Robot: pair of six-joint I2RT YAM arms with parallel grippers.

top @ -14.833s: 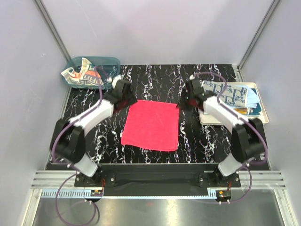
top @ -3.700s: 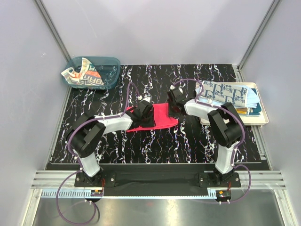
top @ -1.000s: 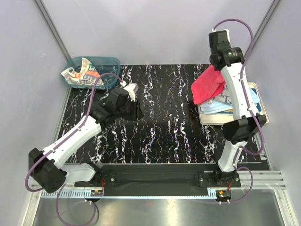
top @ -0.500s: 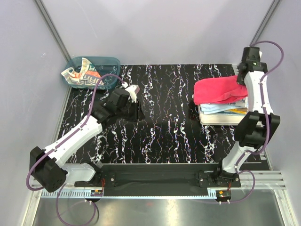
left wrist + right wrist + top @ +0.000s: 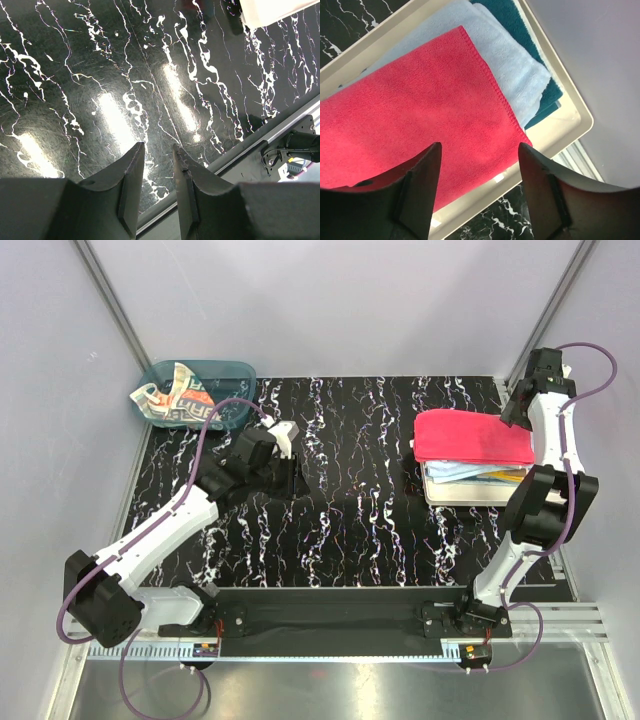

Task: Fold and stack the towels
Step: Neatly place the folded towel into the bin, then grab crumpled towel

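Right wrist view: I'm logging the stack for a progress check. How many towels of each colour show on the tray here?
Red towel: 1
Light blue towel: 1
Teal towel: 1
Total: 3 towels showing on the cream tray, red on top. Any others underneath are hidden in this view.

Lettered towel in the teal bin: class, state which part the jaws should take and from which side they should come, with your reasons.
Take the lettered towel by its raised, crumpled fold near the far wall of the bin, coming from above. The walls block a sideways approach, and that upstanding ridge probably gives the jaws something to pinch.
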